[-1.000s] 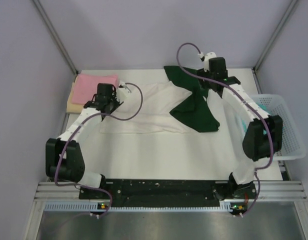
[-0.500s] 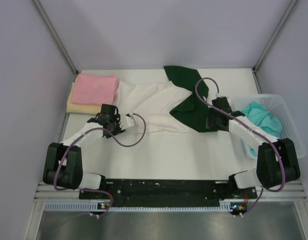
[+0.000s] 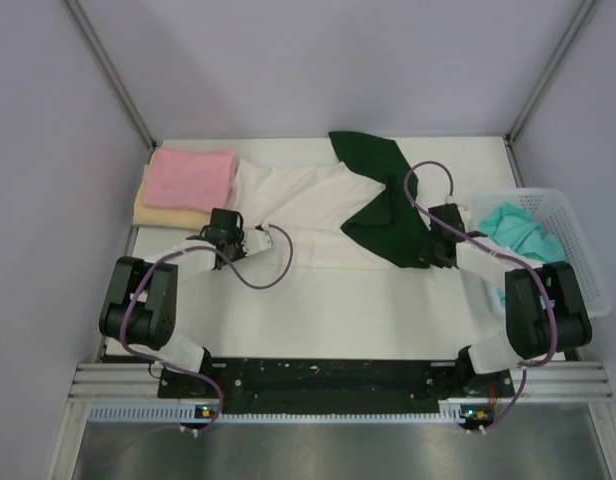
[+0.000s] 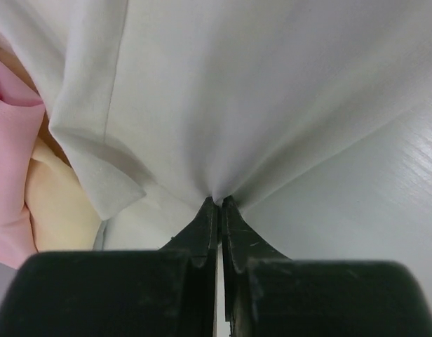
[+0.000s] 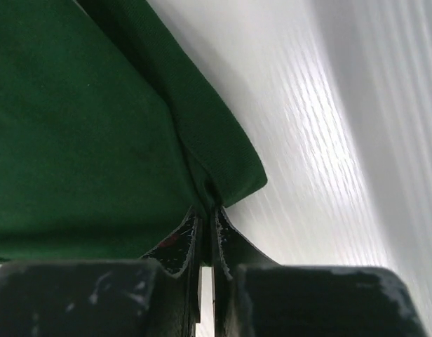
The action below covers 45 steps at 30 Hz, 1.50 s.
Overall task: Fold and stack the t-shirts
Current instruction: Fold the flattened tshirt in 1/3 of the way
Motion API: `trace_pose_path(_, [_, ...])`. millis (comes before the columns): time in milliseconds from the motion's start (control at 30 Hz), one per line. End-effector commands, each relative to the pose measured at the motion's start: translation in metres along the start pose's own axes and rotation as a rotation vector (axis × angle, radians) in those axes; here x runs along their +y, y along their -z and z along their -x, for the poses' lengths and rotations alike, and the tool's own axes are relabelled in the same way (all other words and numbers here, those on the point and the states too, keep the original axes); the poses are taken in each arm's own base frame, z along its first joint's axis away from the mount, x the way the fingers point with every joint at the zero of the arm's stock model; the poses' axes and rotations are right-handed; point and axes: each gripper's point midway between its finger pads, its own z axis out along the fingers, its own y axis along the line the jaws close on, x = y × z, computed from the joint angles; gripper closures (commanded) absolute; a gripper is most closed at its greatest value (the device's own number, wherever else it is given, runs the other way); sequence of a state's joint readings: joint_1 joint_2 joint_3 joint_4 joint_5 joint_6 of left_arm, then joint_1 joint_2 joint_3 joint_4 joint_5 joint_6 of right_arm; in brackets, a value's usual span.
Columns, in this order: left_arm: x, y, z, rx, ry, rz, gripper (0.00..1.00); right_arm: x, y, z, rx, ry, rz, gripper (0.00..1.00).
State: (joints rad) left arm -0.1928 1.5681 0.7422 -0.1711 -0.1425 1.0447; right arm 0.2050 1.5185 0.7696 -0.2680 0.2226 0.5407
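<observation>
A white t-shirt with dark green sleeves point(image 3: 318, 205) lies spread across the middle of the table. My left gripper point(image 3: 236, 240) is shut on its white near-left edge point(image 4: 216, 140), the cloth pinched between the tips point(image 4: 217, 202). My right gripper point(image 3: 430, 250) is shut on the dark green sleeve point(image 3: 388, 225) at its near-right corner point(image 5: 216, 168), fabric bunched into the tips point(image 5: 205, 207). A folded pink t-shirt point(image 3: 193, 175) rests on a pale yellow one point(image 3: 158, 212) at the far left. A teal t-shirt point(image 3: 518, 232) lies crumpled in the basket.
A white plastic mesh basket point(image 3: 578, 270) stands at the table's right edge, close to my right arm. The pink and yellow stack point(image 4: 19, 175) sits just left of my left gripper. Grey walls enclose the table on three sides.
Both arms came back toward the near side and dropped low. Both grippers closed, the left on the white edge, the right on the green sleeve. The basket's teal shirt came into fuller view.
</observation>
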Motion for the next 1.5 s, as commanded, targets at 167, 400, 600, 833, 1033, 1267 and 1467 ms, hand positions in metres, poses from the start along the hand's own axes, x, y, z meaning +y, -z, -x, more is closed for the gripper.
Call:
trace_pose_path(167, [-0.049, 0.048, -0.026, 0.028, 0.027, -0.149, 1.0, -0.03, 0.077, -0.039, 0.019, -0.187, 0.051, 1.0])
trace_pose_path(400, [-0.085, 0.077, -0.045, 0.063, 0.024, -0.264, 1.0, -0.047, 0.113, -0.059, 0.055, -0.256, 0.022, 1.0])
trace_pose_path(600, [-0.118, 0.107, -0.061, 0.136, 0.091, -0.398, 1.0, -0.047, 0.142, -0.085, 0.169, -0.195, -0.006, 1.0])
trace_pose_path(833, [-0.146, 0.115, -0.084, 0.234, 0.099, -0.461, 0.94, -0.06, 0.171, -0.107, 0.216, -0.217, 0.001, 0.98])
trace_pose_path(1033, [-0.116, 0.13, -0.066, 0.209, 0.115, -0.439, 0.68, -0.065, 0.195, -0.098, 0.167, -0.196, 0.035, 0.46])
trace_pose_path(1267, [-0.035, 0.179, 0.086, -0.285, 0.126, -0.413, 0.56, -0.01, 0.194, -0.055, 0.067, -0.079, 0.287, 0.65])
trace_pose_path(1467, [-0.099, 0.202, 0.246, -0.6, -0.128, -0.542, 0.58, 0.012, 0.143, -0.071, 0.13, -0.12, 0.33, 1.0])
